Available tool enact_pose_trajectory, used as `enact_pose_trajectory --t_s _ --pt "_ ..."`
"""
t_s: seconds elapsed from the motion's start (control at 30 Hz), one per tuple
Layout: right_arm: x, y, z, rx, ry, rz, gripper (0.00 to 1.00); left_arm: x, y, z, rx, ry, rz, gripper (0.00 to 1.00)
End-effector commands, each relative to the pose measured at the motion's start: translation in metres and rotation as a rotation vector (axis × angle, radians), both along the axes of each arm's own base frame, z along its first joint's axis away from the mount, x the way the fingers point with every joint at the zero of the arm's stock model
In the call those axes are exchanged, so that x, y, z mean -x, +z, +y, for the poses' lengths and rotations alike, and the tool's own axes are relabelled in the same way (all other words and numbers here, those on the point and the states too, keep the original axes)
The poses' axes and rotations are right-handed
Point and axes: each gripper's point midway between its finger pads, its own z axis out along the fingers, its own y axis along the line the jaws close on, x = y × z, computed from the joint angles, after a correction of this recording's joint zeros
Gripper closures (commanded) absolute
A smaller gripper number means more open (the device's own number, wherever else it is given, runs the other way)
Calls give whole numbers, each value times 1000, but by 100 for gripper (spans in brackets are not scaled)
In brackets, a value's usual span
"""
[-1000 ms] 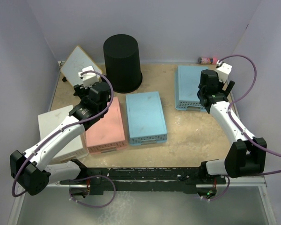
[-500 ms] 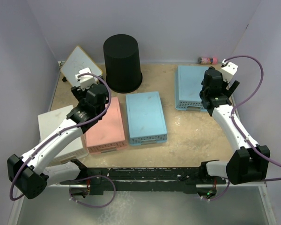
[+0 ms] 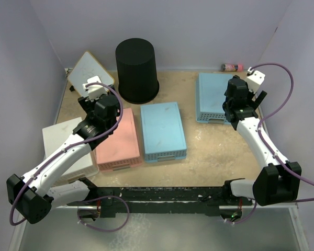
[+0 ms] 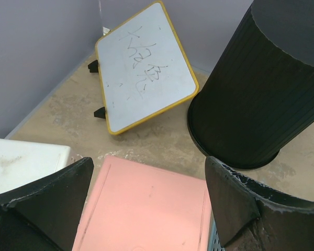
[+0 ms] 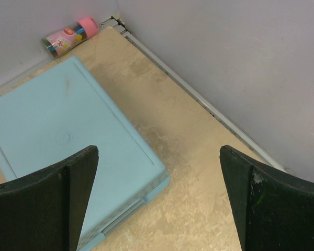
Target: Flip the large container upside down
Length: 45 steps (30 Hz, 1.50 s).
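Observation:
The large container (image 3: 137, 70), a tall ribbed black bin, stands at the back centre-left with its wide rim down on the table and its closed narrow end up. It also fills the upper right of the left wrist view (image 4: 261, 89). My left gripper (image 3: 109, 107) (image 4: 149, 172) is open and empty above the far end of the pink basket (image 4: 146, 209), a short way in front and to the left of the bin, not touching it. My right gripper (image 3: 240, 99) (image 5: 158, 157) is open and empty over the corner of the right light-blue basket (image 5: 57, 141), far from the bin.
A yellow-framed whiteboard (image 3: 89, 70) (image 4: 144, 68) leans at the back left beside the bin. A white box (image 3: 68, 149) lies at the left. The pink basket (image 3: 118, 141) and two light-blue baskets (image 3: 162, 130) (image 3: 212, 97) lie overturned. A pink-capped tube (image 3: 231, 67) (image 5: 70, 36) lies by the back wall.
My left arm has drawn back slightly to the left, away from the bin. My right gripper has shifted a little to the right. The bin has not moved.

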Motion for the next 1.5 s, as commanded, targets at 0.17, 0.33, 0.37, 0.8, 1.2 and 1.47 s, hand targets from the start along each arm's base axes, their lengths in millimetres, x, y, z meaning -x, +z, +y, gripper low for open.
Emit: enact_pose_trajectory --t_s 0.17,0.33,0.37,0.8,1.2,1.47 --pt "3 12 -6 -5 -44 -63 0 0 10 -2 15 -10 -39 16" --pt "2 12 -5 -7 -41 -60 0 1 9 -2 16 -15 -38 16" --pt "2 12 -5 -7 -41 -61 0 1 9 -2 16 -14 -38 16" --pt "1 11 -4 -10 -38 -59 0 0 12 -6 24 -40 -44 16" --pt "-1 11 -3 -13 -37 -53 0 -2 13 -13 29 -88 -42 16" --pt "-1 9 -3 -14 -38 -51 0 -2 12 -14 28 -96 -41 16"
